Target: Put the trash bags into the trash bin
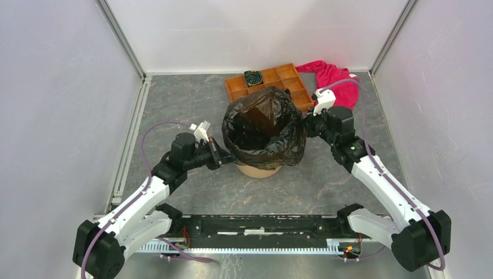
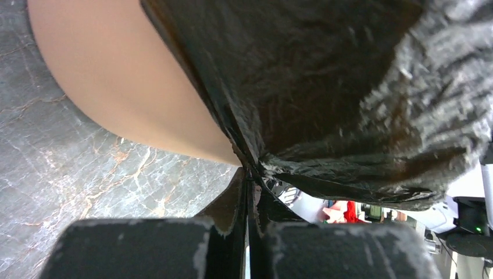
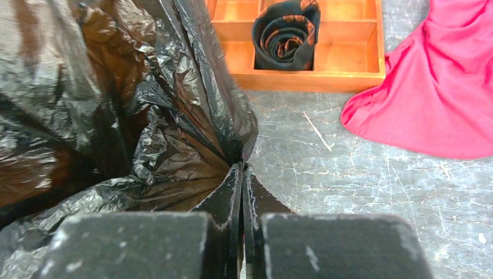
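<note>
The black glossy trash bag [image 1: 264, 125] is draped over the light-orange trash bin [image 1: 258, 170], its mouth open and only the bin's base showing below the film. My left gripper [image 1: 220, 154] is shut on the bag's left edge; the left wrist view shows the film [image 2: 349, 87] pinched at the fingertips beside the bin's wall [image 2: 122, 75]. My right gripper [image 1: 306, 124] is shut on the bag's right edge; the right wrist view shows the film [image 3: 116, 116] pinched between its fingertips [image 3: 242, 174].
A flat orange compartment tray [image 1: 296, 87] holding a coiled black roll [image 1: 253, 77] lies behind the bin; both also show in the right wrist view, the tray [image 3: 349, 52] and the roll [image 3: 286, 35]. A red cloth [image 1: 334, 78] lies at the back right.
</note>
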Motion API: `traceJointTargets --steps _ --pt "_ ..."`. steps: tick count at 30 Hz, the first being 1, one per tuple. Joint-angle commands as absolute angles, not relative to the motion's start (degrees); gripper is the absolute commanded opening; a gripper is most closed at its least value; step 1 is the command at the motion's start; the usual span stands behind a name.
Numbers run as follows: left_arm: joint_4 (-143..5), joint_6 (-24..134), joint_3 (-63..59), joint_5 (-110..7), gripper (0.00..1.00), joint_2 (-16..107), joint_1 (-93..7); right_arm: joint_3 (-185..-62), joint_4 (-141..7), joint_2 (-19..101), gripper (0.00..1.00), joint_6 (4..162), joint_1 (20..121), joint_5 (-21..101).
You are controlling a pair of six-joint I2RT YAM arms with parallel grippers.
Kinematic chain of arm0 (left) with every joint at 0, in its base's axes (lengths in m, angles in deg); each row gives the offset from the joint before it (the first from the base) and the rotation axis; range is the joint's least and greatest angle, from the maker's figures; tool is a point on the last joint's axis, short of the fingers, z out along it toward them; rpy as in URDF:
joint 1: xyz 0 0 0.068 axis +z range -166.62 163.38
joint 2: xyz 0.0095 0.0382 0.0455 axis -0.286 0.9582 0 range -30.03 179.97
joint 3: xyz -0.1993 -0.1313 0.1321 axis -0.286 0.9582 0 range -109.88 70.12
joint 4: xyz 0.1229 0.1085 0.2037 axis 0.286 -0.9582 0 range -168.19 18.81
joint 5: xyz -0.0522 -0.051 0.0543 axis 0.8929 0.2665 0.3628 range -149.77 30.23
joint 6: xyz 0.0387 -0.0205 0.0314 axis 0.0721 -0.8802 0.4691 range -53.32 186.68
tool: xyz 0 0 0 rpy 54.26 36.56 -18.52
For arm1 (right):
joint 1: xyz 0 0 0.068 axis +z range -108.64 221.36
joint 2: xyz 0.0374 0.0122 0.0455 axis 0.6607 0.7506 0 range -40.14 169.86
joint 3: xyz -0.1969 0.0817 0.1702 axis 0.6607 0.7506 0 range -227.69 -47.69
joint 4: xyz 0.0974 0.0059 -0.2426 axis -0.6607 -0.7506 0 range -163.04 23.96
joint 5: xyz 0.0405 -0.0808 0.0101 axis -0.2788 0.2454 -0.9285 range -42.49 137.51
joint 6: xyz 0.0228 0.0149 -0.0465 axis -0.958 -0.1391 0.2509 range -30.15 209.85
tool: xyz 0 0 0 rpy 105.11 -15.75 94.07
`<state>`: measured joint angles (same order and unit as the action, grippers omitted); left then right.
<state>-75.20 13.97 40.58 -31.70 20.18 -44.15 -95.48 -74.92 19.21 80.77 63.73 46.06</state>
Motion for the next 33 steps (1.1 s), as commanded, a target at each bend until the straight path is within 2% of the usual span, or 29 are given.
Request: traceJointTargets --steps 1,7,11,14,17,20,24,26,29,33 --pt "-74.57 14.94 41.15 -34.93 0.02 22.05 -44.86 -93.65 -68.51 22.14 0.00 81.39 63.57 44.89" --pt "-73.83 15.37 41.31 -37.75 0.02 24.27 -45.54 -92.66 -66.48 26.46 0.00 80.62 63.59 37.80" --pt "-75.39 16.49 41.50 -41.48 0.02 23.79 -45.54 -91.02 -66.48 25.80 0.01 82.28 63.55 41.20" --pt "-75.86 17.28 41.76 -42.90 0.02 24.09 -45.58 -90.16 -69.38 24.54 0.17 83.90 63.59 46.79" --pt "-76.12 17.45 41.29 -42.83 0.02 24.17 -45.54 -92.25 -75.34 21.91 0.28 85.01 63.57 47.16" --pt "-76.48 17.46 40.52 -42.38 0.02 23.65 -45.54 -93.22 -81.54 16.01 0.39 85.87 63.55 49.44" --pt "-77.56 17.63 39.04 -40.69 0.02 23.06 -45.54 -91.73 -88.94 7.80 0.60 87.24 63.62 50.50" --pt "-78.38 17.85 38.11 -40.12 0.02 22.99 -45.58 -90.54 -90.28 4.27 0.67 86.35 63.58 46.19" --pt "-78.79 17.90 37.26 -39.57 0.02 22.68 -45.56 -88.87 -89.55 0.22 0.73 84.54 63.55 36.80" --pt "-78.98 17.13 36.96 -39.26 0.02 22.15 -45.54 -83.31 -81.65 -3.13 0.85 82.80 63.64 23.11"
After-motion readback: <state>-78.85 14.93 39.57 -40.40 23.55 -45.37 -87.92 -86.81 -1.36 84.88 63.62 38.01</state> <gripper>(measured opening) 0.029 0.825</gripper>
